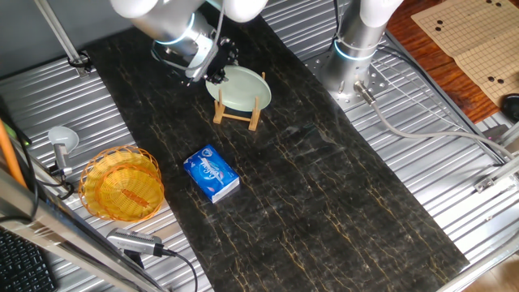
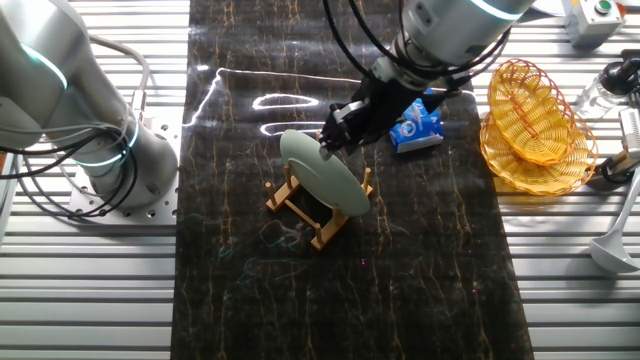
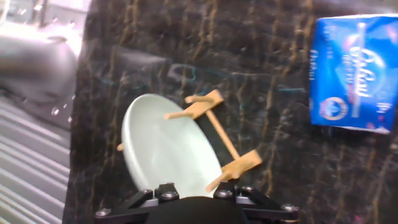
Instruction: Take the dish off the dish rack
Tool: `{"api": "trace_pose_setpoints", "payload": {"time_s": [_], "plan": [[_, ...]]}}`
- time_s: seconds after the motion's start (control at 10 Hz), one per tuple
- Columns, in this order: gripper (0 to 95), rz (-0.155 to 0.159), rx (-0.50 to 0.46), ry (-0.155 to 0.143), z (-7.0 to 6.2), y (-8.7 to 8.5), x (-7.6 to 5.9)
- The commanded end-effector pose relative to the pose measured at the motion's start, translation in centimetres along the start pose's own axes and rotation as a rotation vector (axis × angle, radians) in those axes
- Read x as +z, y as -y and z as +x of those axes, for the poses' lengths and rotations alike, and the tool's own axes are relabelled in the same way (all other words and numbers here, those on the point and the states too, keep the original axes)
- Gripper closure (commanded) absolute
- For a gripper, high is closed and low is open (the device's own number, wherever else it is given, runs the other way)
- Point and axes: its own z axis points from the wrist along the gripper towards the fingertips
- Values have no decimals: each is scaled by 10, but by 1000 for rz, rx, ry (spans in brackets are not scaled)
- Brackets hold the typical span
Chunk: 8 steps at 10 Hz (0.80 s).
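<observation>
Dish (image 2: 325,172) sits tilted in the rack (image 2: 318,205) (not lifted yet). Hand (image 2: 331,141) is at its rim; grip unclear.

The dish (image 1: 240,88) is a round, shallow, pale mint-green plate, plain and smooth. It stands on edge, leaning between the pegs of the dish rack (image 1: 237,113). The rack is small and light-brown, built of thin wooden pegs on two base rails, and sits on the dark marbled tabletop (image 1: 324,195), near its far end.
</observation>
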Motion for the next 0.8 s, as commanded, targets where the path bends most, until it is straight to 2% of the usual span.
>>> {"api": "trace_pose_setpoints", "payload": {"time_s": [0.1,0.6,0.8], "plan": [[570,4,0,-1,-1,-1,3],[570,12,-19,-5,-3,-5,13],[570,22,6,-10,-3,-6,13]]}}
